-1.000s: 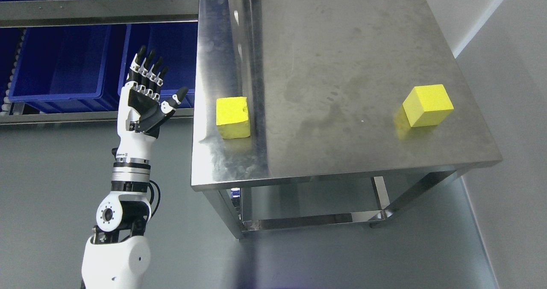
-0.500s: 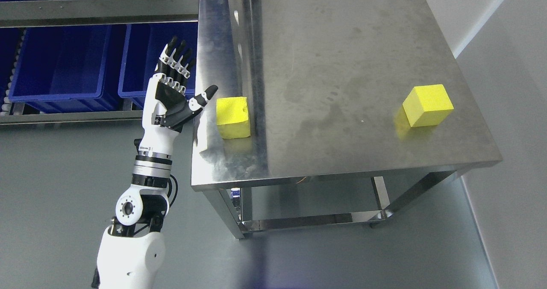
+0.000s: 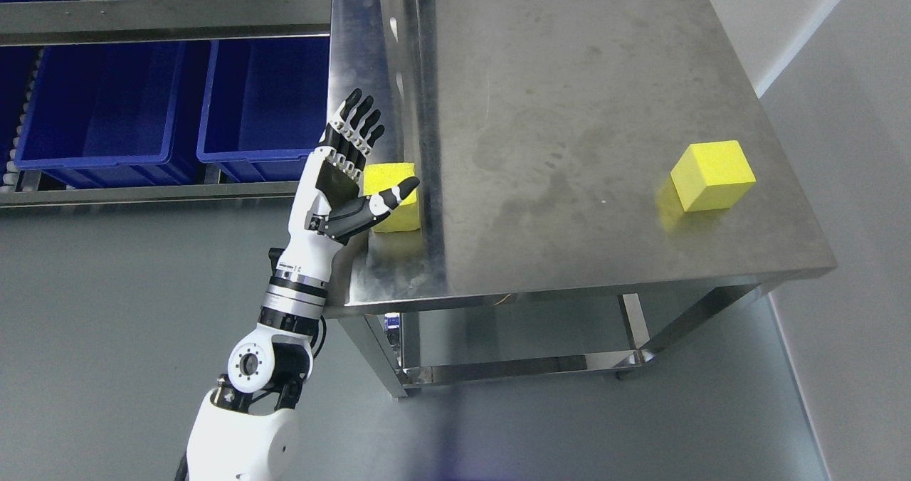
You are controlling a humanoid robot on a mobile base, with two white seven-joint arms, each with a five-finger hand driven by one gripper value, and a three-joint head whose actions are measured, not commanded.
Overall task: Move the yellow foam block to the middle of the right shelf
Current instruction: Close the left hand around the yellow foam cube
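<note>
The robot's left arm comes up from the bottom left of the picture. It is white with a shiny metal ring near the wrist. At the end is the left hand (image 3: 347, 175), black and white. Its fingers (image 3: 354, 127) are straight and spread, and the thumb (image 3: 393, 191) sticks out to the side. The hand holds nothing. The right hand is not in the picture.

The hand is over the left edge of the metal table (image 3: 569, 97). Right behind the palm sits a yellow foam block (image 3: 398, 214). The thumb lies across the front of this block, and the palm hides part of its left side. I cannot tell if the hand is touching the block or just in front of it.

So the step in hand looks like the reach. The hand is at the block, but it has not grabbed it.

Next, I think the fingers and thumb need to close on two sides of the block. Foam is soft, so a gentle squeeze should do. Then the block must be lifted and carried off to the shelf.

Farther away, near the right edge of the table, sits a second yellow block (image 3: 712, 176), well apart from the hand.

Behind the table on the left are blue bins (image 3: 99, 104) on a metal rack (image 3: 164, 17). I cannot see a right shelf here.
</note>
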